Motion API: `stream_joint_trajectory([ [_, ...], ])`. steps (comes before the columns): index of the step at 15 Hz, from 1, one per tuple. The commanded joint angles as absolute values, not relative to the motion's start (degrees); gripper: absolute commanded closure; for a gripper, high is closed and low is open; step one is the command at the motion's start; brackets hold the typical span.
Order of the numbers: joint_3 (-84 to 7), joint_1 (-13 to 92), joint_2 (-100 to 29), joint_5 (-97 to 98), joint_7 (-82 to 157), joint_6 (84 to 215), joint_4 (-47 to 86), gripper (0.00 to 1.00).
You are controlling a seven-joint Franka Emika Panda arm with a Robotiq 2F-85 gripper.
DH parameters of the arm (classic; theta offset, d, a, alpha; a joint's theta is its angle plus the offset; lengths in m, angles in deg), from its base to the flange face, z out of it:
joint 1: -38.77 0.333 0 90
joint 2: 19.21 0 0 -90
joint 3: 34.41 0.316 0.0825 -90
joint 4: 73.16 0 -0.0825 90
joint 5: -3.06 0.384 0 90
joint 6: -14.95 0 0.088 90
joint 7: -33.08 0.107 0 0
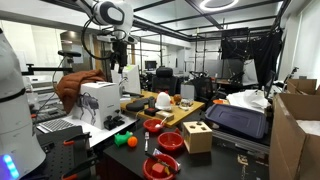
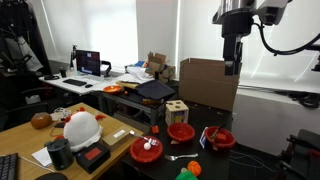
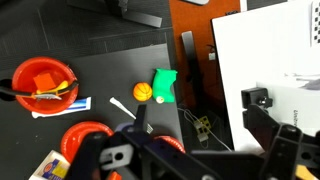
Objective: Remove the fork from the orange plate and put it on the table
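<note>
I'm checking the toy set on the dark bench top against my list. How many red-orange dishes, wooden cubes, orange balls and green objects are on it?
red-orange dishes: 3
wooden cube: 1
orange ball: 1
green object: 1
Total: 6

**Nothing legible in view**

I can read no word or number anywhere. The white cardboard box [image 3: 265,60], off to the right of my gripper [image 2: 232,68] in the wrist view, carries faint grey marks near its edge, too blurred to read. The small colourful printed packet [image 3: 48,165] below and to my left shows print, also illegible. The lit monitor screen [image 2: 89,62], well away from me, is too small to make out.
</note>
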State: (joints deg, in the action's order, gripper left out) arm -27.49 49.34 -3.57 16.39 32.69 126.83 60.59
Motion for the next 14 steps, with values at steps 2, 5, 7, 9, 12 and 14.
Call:
stream_joint_trajectory([
  [2, -29.7, 46.3, -10.0, 13.2, 27.1, 131.1, 54.8, 0.00],
  [5, -32.6, 44.7, -16.4, 14.5, 15.8, 131.8, 48.4, 0.00],
  [7, -34.0, 43.3, -20.4, 14.9, 9.5, 130.2, 43.8, 0.00],
  [9, -34.7, 41.4, -24.2, 14.0, 6.5, 129.3, 39.8, 0.00],
  [12, -34.9, 39.2, -29.0, 11.5, 6.0, 129.5, 36.1, 0.00],
  [14, -34.9, 38.3, -31.8, 8.5, 7.8, 130.4, 34.3, 0.00],
])
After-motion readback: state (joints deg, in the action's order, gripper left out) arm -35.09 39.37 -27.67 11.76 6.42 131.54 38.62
